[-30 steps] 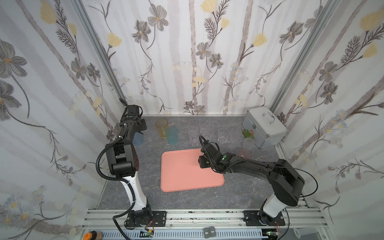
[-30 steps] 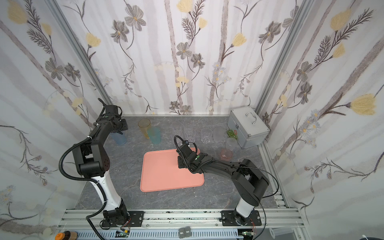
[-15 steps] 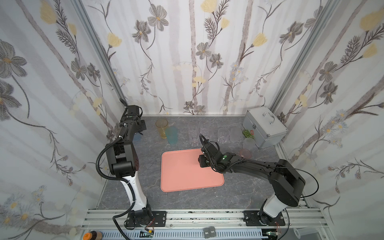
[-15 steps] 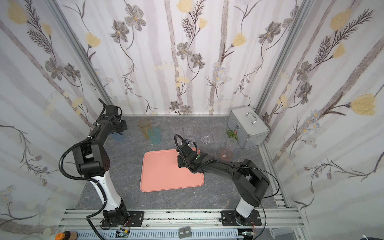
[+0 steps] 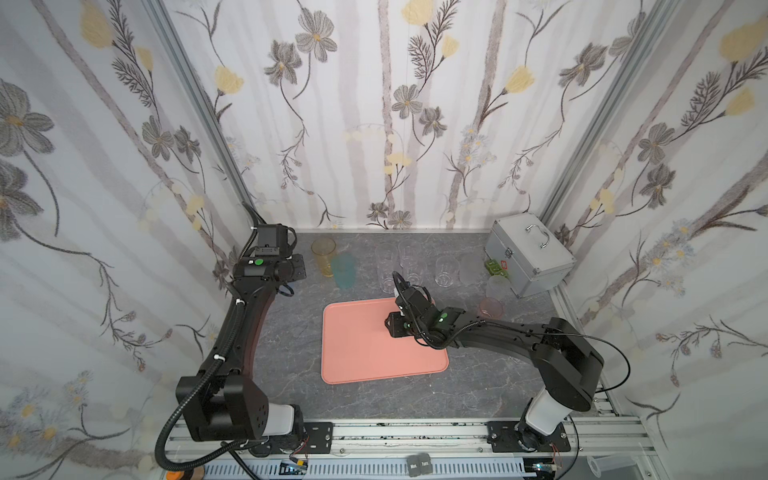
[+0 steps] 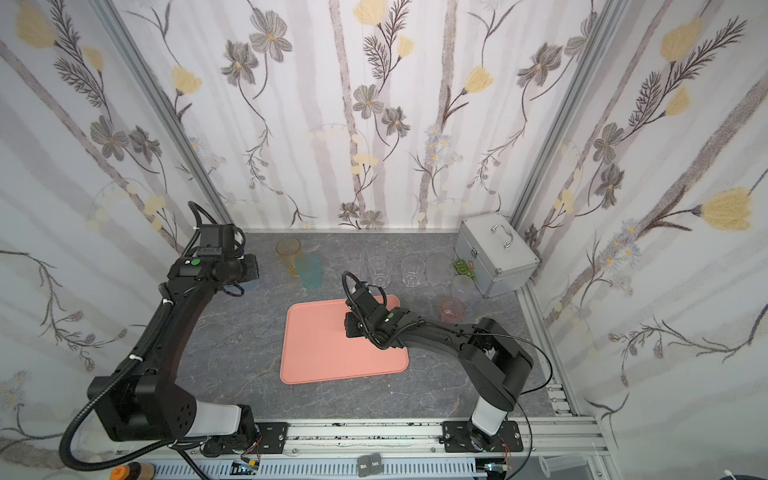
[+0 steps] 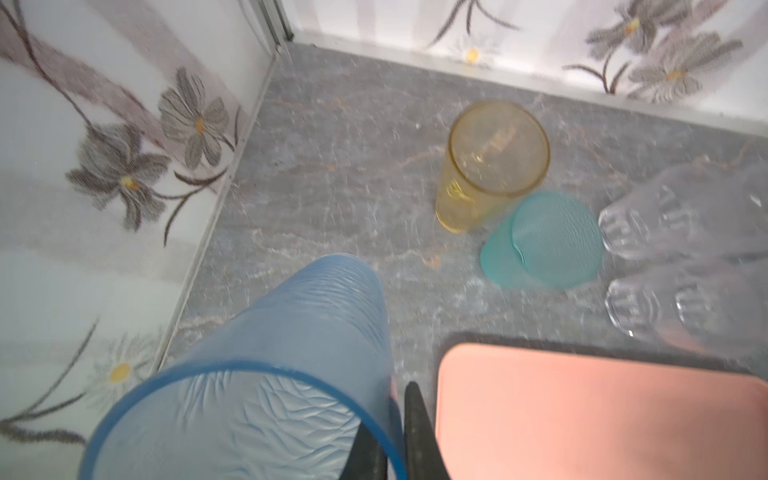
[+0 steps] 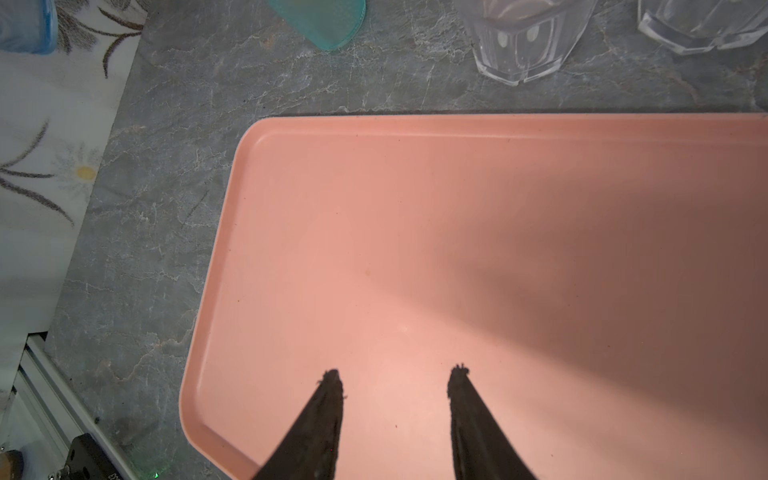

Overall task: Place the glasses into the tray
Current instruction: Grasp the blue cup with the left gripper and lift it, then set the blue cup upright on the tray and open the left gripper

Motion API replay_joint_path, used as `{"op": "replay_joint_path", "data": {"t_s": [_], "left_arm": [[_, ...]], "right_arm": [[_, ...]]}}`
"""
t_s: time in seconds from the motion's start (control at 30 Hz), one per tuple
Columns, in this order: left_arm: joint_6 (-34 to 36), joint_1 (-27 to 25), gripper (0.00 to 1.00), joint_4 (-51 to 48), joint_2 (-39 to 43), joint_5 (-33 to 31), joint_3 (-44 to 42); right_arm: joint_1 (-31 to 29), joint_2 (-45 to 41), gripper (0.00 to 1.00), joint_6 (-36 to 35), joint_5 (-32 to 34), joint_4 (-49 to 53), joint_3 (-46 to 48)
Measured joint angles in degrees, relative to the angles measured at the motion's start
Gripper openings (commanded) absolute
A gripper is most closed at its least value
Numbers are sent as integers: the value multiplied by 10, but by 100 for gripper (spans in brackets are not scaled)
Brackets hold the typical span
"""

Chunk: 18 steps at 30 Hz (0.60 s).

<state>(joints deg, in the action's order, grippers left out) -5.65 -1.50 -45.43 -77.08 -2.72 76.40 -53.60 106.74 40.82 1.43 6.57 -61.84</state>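
The blue glass (image 7: 291, 353) is a tall see-through tumbler with a rippled wall and a darker rim. It is close to the left wall, beside the salmon-pink tray (image 8: 415, 249) and not in it, while the amber glass (image 7: 490, 162), the teal glass (image 7: 544, 241) and the clear glasses (image 7: 665, 216) stand beyond the tray's far edge. My left gripper (image 7: 392, 440) is clamped on the blue rim, one finger inside and one outside; my right gripper (image 8: 397, 378) hangs over the tray, fingers partly apart, holding nothing.
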Motion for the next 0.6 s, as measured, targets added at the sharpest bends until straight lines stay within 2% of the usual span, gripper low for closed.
{"op": "replay_joint_path", "data": {"t_s": [0.23,0.43,0.6], "left_arm": [[-8,-56,0,-52,52,30,-37],[-10,-132,0,-57,-12,63,-41],[-3,-154,0,-56,-64,66,-33]], "right_arm": [[-3,24,43,10,-16,-8,-15],[-4,29,43,14,-30,-19,-16],[-4,24,43,22,-30,-25,15]]}}
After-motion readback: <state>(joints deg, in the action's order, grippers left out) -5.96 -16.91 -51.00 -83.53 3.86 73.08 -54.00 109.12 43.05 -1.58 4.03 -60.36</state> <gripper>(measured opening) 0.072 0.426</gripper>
